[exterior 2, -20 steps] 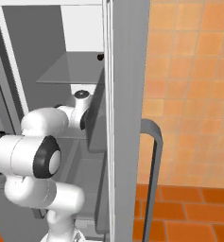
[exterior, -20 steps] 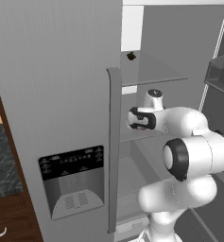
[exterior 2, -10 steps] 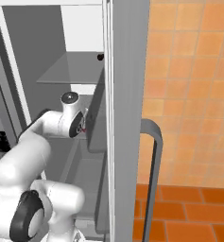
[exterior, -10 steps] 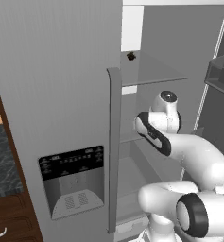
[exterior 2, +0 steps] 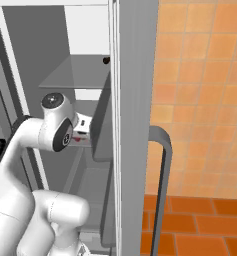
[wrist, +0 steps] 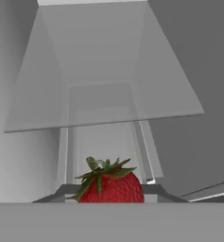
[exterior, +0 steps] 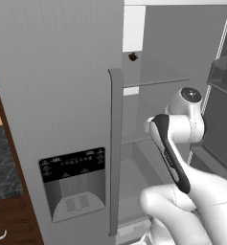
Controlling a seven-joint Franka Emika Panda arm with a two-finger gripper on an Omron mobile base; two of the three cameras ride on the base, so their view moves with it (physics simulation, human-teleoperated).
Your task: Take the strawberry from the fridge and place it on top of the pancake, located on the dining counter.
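Here the arm is drawing back out of the open right compartment of the fridge (exterior: 57,95), so the step in hand is fetching the strawberry (wrist: 111,185). In the hand view the berry sits at the bottom centre of the frame, red with a green leafy cap, and a glass shelf (wrist: 104,85) spans the upper half above it. The fingertips are not clear there, so I cannot tell how wide the gripper stands, but it has hold of the berry. In the right base view a small red spot (exterior 2: 79,139) shows just right of the wrist, at mid-left of the frame, which I take to be the same berry at the hand. A small blackish item (exterior: 132,57) lies on the upper shelf, near the top centre of the left base view. Next, I judge, the arm must be drawn on out past the door edge, then the berry carried towards the pancake.
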